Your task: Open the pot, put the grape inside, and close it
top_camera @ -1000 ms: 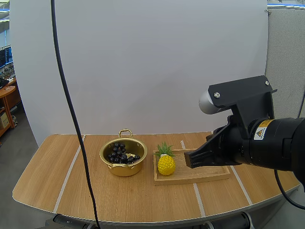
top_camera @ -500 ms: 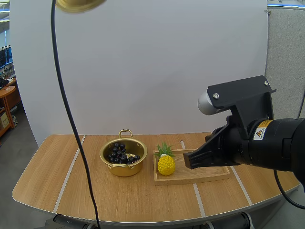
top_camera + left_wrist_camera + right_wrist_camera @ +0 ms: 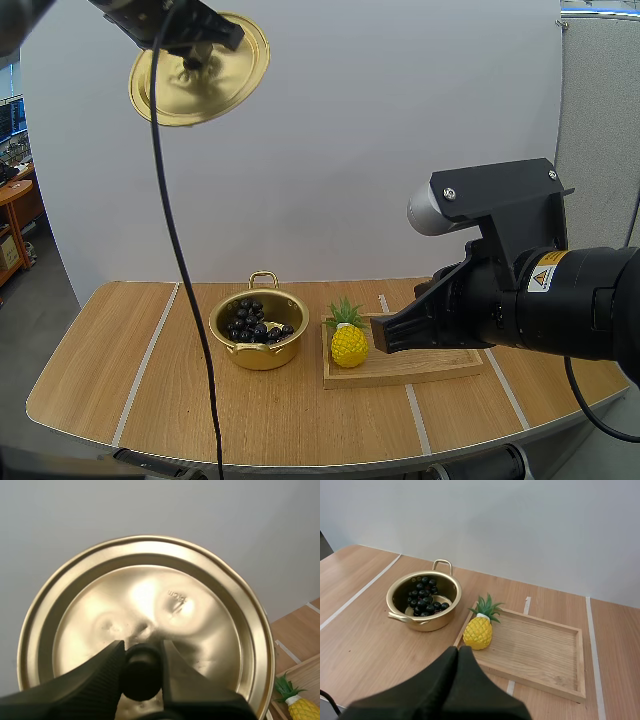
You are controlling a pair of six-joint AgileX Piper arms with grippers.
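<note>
**Lid held high, pot open: slip and skewed landing were the risks**

My left hand (image 3: 142,676) pinched the lid (image 3: 145,600) by its small dark knob (image 3: 141,674), one finger on either side. The lid hung tilted.

The pot (image 3: 262,354) sat on the worktop (image 3: 120,370) far below that hand. The grapes (image 3: 256,322) lay inside it, and it was uncovered.

- **Slip:** the knob was small and round, so I judged the lid could swivel or slip in the pinch on the way down.
- **Skewed landing:** arriving tilted, its edge could catch the pot's rim or handle and shove the pot.

My right hand (image 3: 458,652) was pressed together into one wedge and held nothing. It hovered near the wooden tray (image 3: 545,645). The pineapple (image 3: 478,630) stood on the tray just ahead of its tips, with the pot beyond to its left.
</note>
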